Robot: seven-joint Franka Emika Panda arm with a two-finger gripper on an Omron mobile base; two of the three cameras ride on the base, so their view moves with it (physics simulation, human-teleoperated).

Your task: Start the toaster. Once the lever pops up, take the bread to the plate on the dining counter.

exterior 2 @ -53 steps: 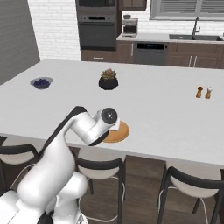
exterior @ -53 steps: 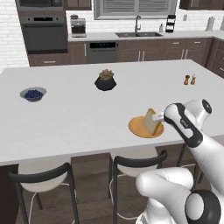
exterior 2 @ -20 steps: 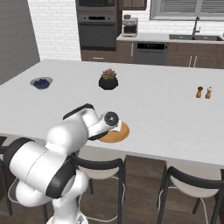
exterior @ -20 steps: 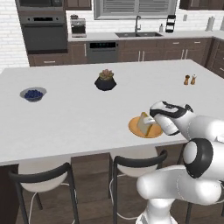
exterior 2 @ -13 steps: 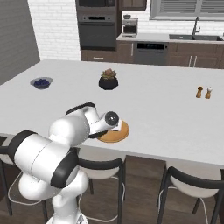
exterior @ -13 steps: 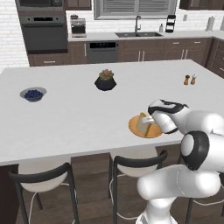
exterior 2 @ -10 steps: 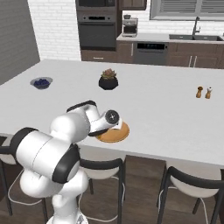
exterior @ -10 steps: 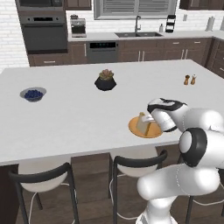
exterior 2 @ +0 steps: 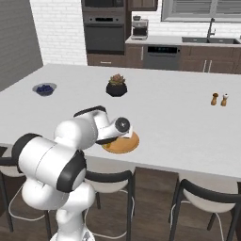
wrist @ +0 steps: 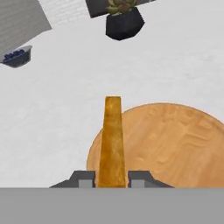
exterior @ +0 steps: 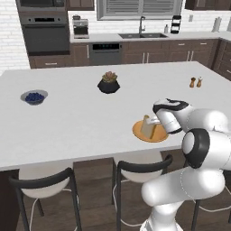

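From where I stand the gripper (wrist: 112, 178) has its jaws drawn in tight on the bread (wrist: 112, 140), one finger on each flat face, pinching the slice across its thickness so that it stands on edge between them. The slice juts straight out ahead of the jaws, crust edge toward the hand camera, and its far end reaches out past the far left rim of the plate (wrist: 175, 144); whether the lower edge already touches the plate I cannot tell. The plate lies just beneath and ahead of the jaws, spreading off to one side of them, on the dining counter (exterior: 90, 117). Well beyond the fingertips sit a dark potted plant (wrist: 124, 22) and, off to the other side, a small bowl of berries (wrist: 17, 56).

I'd judge the slice to be light, dry and fairly stiff, but crumbly: a hard squeeze could crack it, and the toasted faces give little friction. The present hold, near one edge and across the thin dimension, looks about right. Once let go on edge it will likely topple flat, so it should be low over the middle of the plate first
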